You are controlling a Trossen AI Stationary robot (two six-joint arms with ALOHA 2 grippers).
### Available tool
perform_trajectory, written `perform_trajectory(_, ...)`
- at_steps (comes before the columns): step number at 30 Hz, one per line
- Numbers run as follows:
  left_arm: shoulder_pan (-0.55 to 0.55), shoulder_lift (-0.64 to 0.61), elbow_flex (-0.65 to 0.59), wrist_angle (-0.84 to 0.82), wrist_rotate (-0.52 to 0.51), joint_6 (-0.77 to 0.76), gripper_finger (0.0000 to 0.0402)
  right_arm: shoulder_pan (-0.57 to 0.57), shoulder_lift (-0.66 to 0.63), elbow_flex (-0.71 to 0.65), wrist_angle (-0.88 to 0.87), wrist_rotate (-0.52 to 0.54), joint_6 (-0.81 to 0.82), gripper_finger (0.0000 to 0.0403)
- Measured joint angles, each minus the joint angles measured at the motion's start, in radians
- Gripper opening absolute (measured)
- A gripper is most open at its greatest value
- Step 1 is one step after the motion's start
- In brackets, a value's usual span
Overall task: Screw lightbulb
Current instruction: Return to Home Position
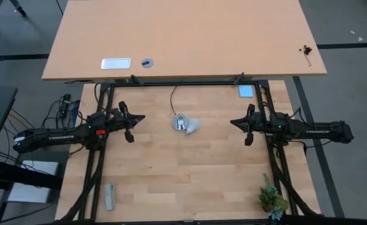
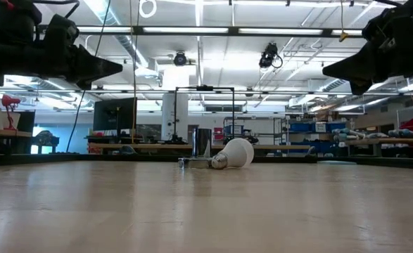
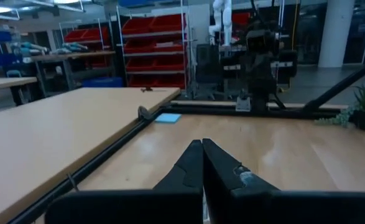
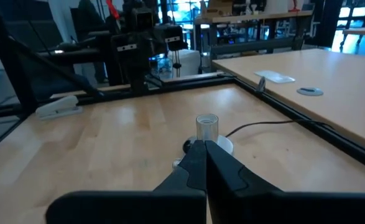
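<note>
The white frosted lightbulb [image 1: 194, 127] lies on its side on the table, its neck toward the round silver socket base [image 1: 179, 121], which has a black cord [image 1: 174, 97] running to the far edge. Both show in the low view, the bulb [image 2: 236, 152] beside the base [image 2: 195, 162]. My left gripper [image 1: 142, 117] is shut and empty, hovering left of the base. My right gripper [image 1: 232, 121] is shut and empty, hovering right of the bulb. In the right wrist view the base [image 4: 207, 127] stands just beyond the fingertips; the bulb is partly hidden there.
A small potted plant [image 1: 272, 199] stands at the near right corner, a grey stapler-like object [image 1: 109, 197] at the near left. A blue pad [image 1: 246, 91] lies at the far right. A larger tan table [image 1: 183, 37] stands beyond the far edge.
</note>
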Motion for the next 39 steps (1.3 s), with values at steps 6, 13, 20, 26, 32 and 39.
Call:
perform_trajectory(6,0.0,-0.084,0.0,-0.12,0.0,0.002,0.0001,0.0,-0.103,-0.008,-0.075,-0.002,-0.005,0.0005)
perform_trajectory(13,0.0,-0.209,0.0,-0.249,0.001,-0.005,0.0001,0.002,-0.216,-0.007,-0.164,-0.003,-0.018,0.0004)
perform_trajectory(20,0.0,-0.355,0.0,-0.434,0.001,-0.038,0.0001,0.048,-0.216,-0.008,-0.199,0.002,-0.011,0.0003)
perform_trajectory(26,-0.001,-0.435,0.035,-0.578,0.072,-0.056,0.0001,0.098,-0.216,-0.008,-0.192,0.055,-0.033,0.0003)
perform_trajectory(32,-0.014,-0.436,0.02,-0.561,0.009,-0.044,0.0001,0.106,-0.216,-0.045,-0.068,0.067,-0.1,0.0003)
perform_trajectory(39,-0.02,-0.435,0.015,-0.547,-0.043,-0.011,0.0001,0.108,-0.216,-0.036,-0.128,0.093,-0.098,0.0003)
